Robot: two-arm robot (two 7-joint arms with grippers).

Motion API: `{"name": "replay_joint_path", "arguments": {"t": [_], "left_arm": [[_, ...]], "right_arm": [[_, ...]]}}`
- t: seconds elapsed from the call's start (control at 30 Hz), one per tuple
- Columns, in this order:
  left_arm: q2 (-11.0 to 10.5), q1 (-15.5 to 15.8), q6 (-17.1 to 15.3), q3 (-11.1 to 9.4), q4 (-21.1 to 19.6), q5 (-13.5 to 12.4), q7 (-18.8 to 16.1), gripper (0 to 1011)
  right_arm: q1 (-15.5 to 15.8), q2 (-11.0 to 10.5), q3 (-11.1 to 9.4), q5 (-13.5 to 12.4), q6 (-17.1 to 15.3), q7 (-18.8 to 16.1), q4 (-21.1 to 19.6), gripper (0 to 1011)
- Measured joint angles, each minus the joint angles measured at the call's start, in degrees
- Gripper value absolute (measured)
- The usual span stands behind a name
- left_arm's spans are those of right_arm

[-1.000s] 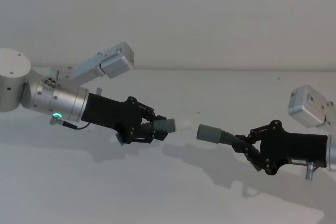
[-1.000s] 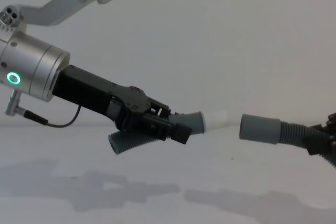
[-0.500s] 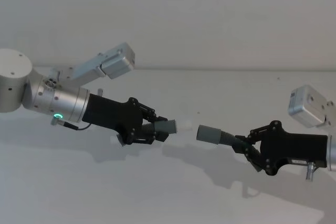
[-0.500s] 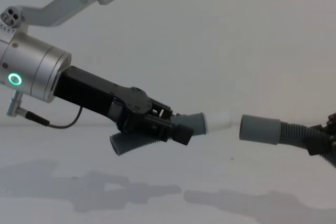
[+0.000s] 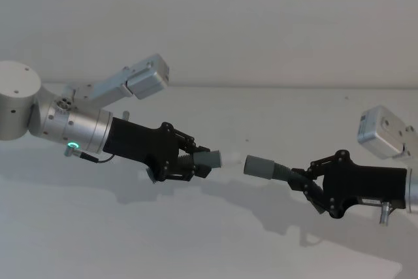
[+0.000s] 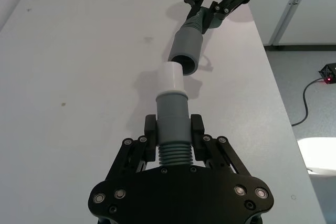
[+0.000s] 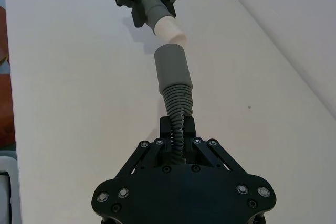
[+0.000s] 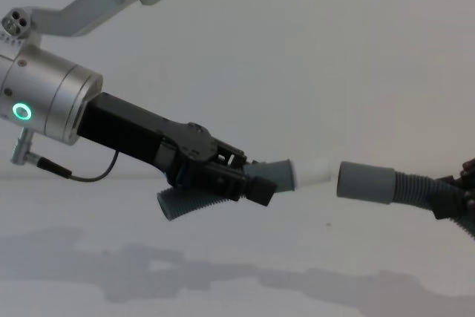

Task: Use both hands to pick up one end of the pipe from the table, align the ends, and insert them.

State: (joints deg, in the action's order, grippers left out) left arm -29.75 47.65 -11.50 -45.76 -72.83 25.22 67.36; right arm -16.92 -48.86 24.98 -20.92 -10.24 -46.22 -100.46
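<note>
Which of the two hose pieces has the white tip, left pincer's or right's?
The piece in the left pincer: its white tip faces the grey cuff of the right pincer's piece.

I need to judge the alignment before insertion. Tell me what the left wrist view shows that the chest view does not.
Left wrist view alone: the open mouth of the grey socket cuff, the right claw gripping its hose, the table's edge, and a cable on the floor.

Chest view alone: the left arm's green ring light and the hose's free ribbed tail.

Both: the white spigot tip facing the cuff across a small gap, held by the left claw.
</note>
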Motion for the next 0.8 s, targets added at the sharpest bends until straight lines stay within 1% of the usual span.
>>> {"name": "replay_joint_path", "arguments": {"t": [0.5, 0.8], "left_arm": [[-0.17, 0.28, 0.07, -0.82, -0.54, 0.42, -0.23, 371], [-0.13, 0.55, -0.02, -1.42, -0.55, 0.59, -0.39, 371]], "right_arm": [[0.18, -0.47, 0.46, -0.27, -0.06, 1.44, -0.85, 114], [0.22, -0.92, 0.61, -0.76, 0.12, 1.65, -1.36, 114]]}}
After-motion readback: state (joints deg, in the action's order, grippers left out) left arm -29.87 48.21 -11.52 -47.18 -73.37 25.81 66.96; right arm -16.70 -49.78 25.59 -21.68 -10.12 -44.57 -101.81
